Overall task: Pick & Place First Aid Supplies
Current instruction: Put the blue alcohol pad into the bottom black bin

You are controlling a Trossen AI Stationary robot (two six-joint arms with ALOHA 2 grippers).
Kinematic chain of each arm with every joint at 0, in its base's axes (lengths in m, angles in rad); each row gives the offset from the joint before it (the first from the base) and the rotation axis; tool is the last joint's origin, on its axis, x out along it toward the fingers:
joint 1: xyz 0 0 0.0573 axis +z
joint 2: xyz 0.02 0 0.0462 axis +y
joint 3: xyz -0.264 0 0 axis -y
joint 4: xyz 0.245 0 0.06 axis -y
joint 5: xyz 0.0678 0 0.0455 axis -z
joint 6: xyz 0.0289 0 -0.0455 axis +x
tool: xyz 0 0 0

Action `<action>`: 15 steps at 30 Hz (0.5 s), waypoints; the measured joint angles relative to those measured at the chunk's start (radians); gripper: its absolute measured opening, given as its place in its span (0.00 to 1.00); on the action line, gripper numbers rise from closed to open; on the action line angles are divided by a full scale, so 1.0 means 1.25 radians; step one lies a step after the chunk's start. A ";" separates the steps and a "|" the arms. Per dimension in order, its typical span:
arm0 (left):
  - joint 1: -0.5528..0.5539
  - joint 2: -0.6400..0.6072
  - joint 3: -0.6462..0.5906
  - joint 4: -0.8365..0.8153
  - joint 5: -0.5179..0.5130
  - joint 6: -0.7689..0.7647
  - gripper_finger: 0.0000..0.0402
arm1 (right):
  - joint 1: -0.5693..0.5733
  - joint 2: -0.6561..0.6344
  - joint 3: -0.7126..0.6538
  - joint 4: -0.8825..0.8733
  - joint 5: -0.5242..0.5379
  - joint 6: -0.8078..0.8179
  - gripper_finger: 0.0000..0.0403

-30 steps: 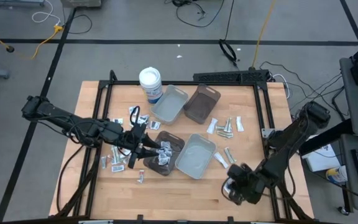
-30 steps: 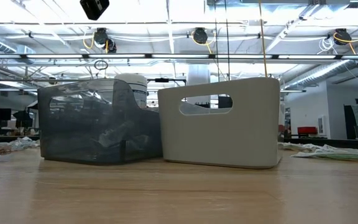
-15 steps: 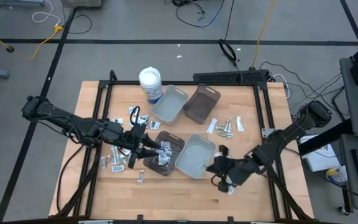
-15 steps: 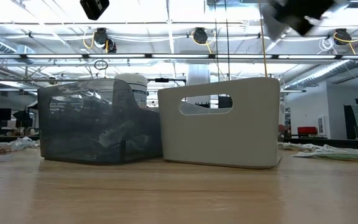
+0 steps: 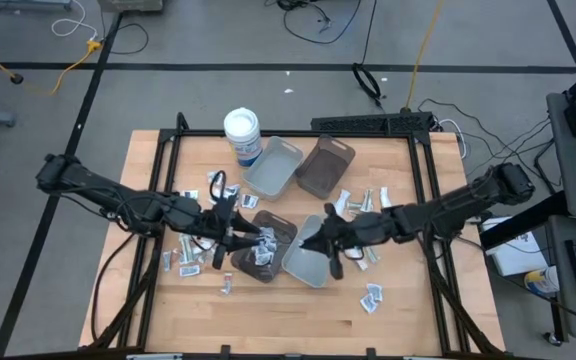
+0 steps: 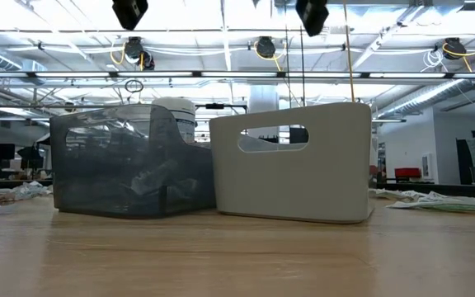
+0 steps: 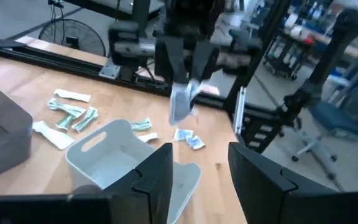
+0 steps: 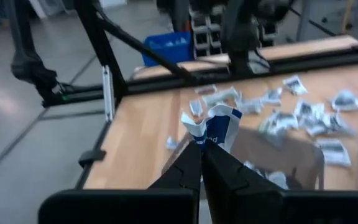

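Apart from a few letters on the held packet, no lettering can be read anywhere (the tub's [image 5: 243, 134] blue label included)

Pale matt wood table [image 5: 298, 300] — smooth plastic trays [image 6: 303, 165], one translucent.

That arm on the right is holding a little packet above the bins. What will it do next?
Probably open up and drop it. The right hand, shut on a white and blue packet, hangs above the near grey tray, facing the part-open left hand.
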 joint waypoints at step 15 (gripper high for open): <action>0.046 0.166 0.000 0.175 0.048 0.029 0.40 | -0.024 0.131 0.081 0.045 -0.096 -0.023 0.00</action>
